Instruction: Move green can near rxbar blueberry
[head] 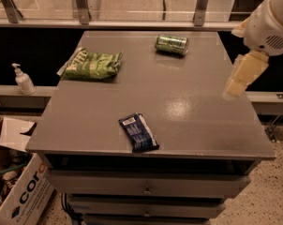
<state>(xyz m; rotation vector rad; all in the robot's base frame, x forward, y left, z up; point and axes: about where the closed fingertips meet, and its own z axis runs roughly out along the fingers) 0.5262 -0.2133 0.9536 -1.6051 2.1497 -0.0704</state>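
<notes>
You have not started the move yet. The green can lies on its side at the far edge of the counter, well apart from the rxbar blueberry, which sits near the front edge. The whole job is left: reach, grasp, carry, set down beside the bar. Your gripper hangs over the counter's right side, clear of the can; it is fully open.
</notes>
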